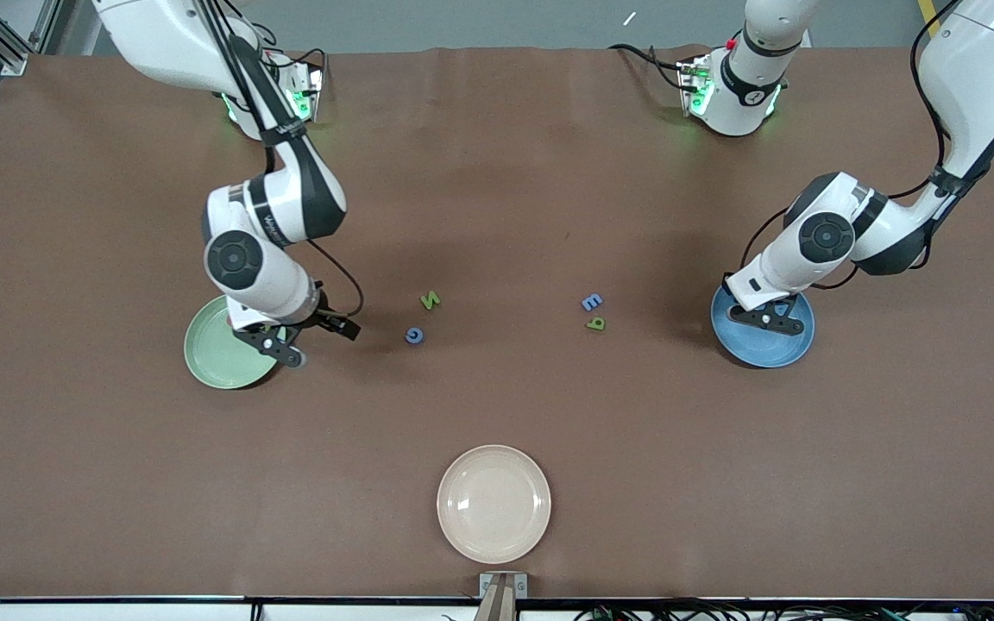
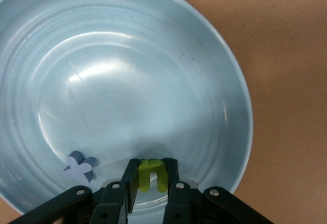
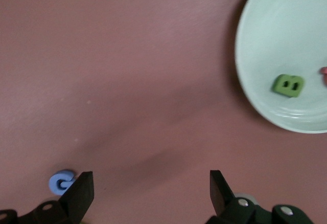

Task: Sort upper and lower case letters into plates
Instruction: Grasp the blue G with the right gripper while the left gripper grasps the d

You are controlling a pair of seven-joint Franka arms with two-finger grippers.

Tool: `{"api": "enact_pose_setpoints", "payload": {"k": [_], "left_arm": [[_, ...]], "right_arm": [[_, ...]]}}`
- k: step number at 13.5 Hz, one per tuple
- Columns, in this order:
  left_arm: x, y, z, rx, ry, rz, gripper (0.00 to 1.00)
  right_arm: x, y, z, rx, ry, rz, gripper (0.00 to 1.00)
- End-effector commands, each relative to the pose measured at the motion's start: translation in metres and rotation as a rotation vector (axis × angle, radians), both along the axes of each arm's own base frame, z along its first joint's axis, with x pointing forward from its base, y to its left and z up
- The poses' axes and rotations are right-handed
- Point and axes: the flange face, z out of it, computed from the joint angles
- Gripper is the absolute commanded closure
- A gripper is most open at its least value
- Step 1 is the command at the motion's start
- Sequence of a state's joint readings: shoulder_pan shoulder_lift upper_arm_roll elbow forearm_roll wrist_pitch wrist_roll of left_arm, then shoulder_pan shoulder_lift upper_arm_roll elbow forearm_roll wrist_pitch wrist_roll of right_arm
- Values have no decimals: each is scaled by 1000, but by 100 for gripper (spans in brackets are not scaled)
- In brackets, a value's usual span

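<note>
My left gripper (image 1: 771, 321) is low over the blue plate (image 1: 764, 349), shut on the green n (image 2: 152, 173). The blue x (image 2: 80, 166) lies in that plate (image 2: 153, 55). My right gripper (image 1: 317, 338) is open and empty, well above the table beside the pale green plate (image 1: 212, 355). In the right wrist view that plate (image 3: 286, 35) holds the green B (image 3: 288, 85) and the red Q (image 3: 324, 72) at the picture's edge. The green N (image 1: 430, 300), blue G (image 1: 414, 335), blue m (image 1: 592, 302) and green q (image 1: 595, 323) lie on the table between the plates. The blue G (image 3: 61, 181) is beside one right finger (image 3: 82, 191).
A cream-white plate (image 1: 493, 504) sits near the table's front edge, nearer the front camera than the letters. The brown table (image 1: 497, 190) spreads wide around the plates.
</note>
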State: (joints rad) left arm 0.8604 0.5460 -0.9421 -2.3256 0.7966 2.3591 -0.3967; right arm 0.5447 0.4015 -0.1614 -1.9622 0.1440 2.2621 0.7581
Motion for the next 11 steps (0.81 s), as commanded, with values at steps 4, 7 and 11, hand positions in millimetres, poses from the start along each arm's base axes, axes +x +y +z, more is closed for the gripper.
{"api": "enact_pose_setpoints", "payload": {"k": [4,7,11], "left_arm": [[6,7,8,20,-34,-14,13],[18,-7,32,26,-78,-22,1],[30,-55,83,37,-54,28,1]], "right_arm": [[1,74,-42,57,-44,3,1],[-9,94,-79,44,-83,12,4],[-13,103,-85,46,-99,8,9]]}}
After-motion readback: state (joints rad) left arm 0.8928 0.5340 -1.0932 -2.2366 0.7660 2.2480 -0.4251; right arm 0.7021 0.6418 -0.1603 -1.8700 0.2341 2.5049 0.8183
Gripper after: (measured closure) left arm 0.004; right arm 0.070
